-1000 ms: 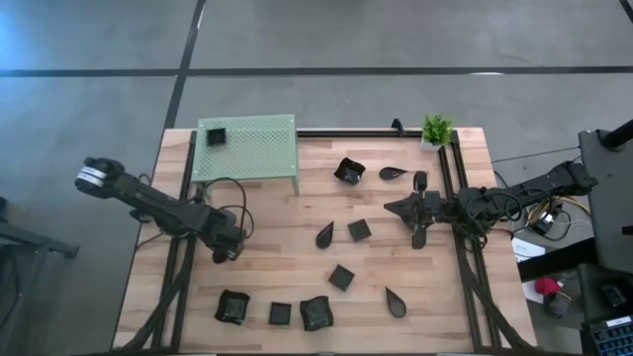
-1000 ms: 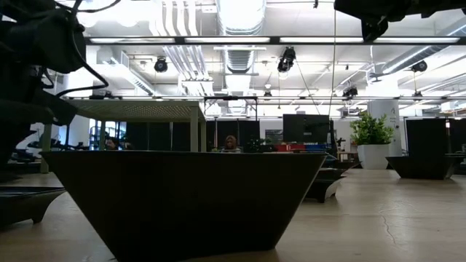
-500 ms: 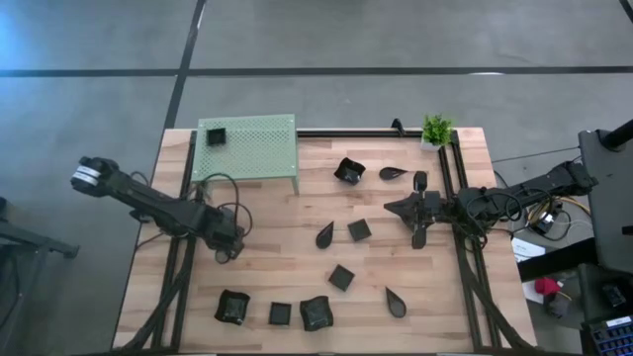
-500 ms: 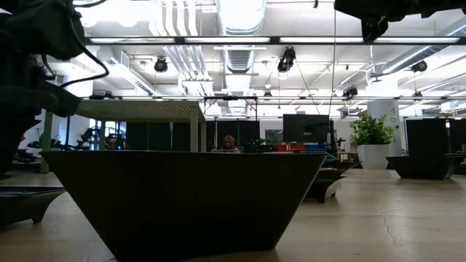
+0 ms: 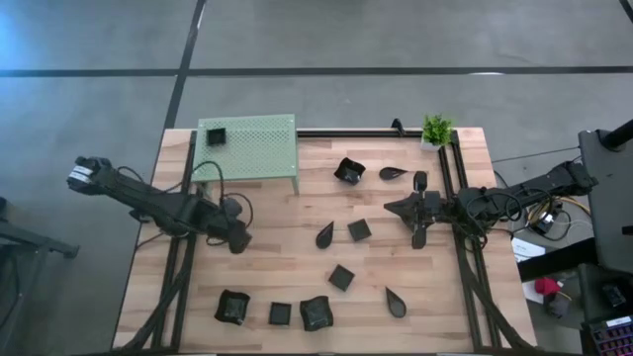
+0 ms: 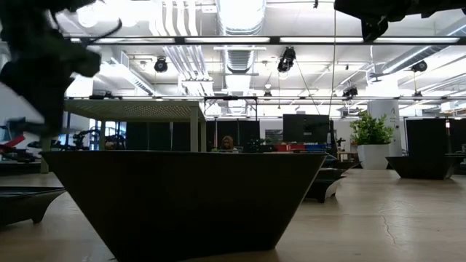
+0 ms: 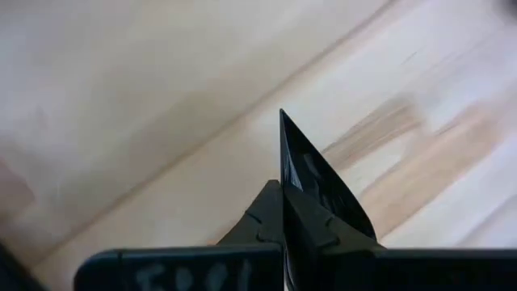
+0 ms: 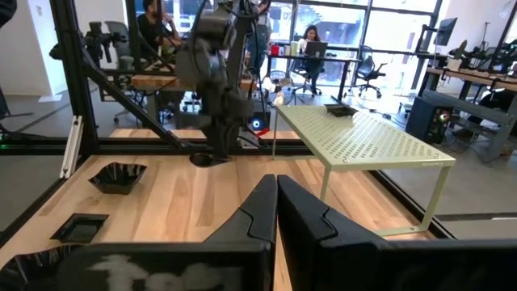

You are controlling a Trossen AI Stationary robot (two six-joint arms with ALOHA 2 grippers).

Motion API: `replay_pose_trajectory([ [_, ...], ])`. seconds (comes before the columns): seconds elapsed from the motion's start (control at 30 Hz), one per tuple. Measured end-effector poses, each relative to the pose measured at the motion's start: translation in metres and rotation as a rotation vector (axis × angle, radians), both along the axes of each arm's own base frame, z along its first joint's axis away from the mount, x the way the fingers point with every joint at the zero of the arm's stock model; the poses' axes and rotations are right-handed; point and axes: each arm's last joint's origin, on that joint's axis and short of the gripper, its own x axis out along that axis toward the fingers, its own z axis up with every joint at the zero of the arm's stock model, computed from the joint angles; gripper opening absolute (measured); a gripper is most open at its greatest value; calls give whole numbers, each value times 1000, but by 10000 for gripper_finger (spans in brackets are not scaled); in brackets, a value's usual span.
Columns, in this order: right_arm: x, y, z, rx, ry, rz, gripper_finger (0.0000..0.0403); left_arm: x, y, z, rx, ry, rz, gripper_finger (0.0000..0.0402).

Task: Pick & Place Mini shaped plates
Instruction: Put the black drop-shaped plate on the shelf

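My left gripper (image 5: 237,238) hovers over the table's left half, near the green stand (image 5: 247,147), shut on a thin black mini plate (image 7: 319,179) that I see edge-on, ending in a point. One square plate (image 5: 215,136) sits on the stand's far left corner. Several other black mini plates lie on the wood: three along the near edge (image 5: 280,313) and more in the middle (image 5: 359,229). My right gripper (image 5: 416,213) waits at the table's right side, shut and holding nothing (image 8: 276,192). My left gripper pinches the black plate between its two fingers (image 7: 262,212) at one edge (image 7: 289,202). The plate sticks out forward past the fingertips to a pointed end (image 7: 282,115) and is clear of the wood below. The fingers hide how far back it reaches.
A small potted plant (image 5: 436,129) stands at the far right corner. Black rails run along the table's far side (image 5: 366,133) and both flanks. In the low view one plate (image 6: 182,196) fills the foreground. People sit at desks in the room beyond (image 8: 310,40).
My left arm has swung so that its gripper has moved a little toward the table's right and far edges, having closed on the plate; in the low view the arm has risen. The right arm and the plates on the table have kept still.
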Motion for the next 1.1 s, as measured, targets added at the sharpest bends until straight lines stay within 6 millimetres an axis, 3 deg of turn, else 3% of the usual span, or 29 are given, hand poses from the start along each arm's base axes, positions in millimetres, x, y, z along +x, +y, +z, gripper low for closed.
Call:
replay_pose_trajectory([
  [0.3,0,0,0,0,1,0,8,6,11,67,160,-138,-20,0],
  [0.6,0,0,0,2,0,0,8,9,53,121,309,-197,-9,0],
  [0.77,0,0,0,3,0,0,8,7,86,131,331,-167,33,0],
  [1.1,0,0,0,3,0,0,8,-1,148,125,311,-140,118,0],
])
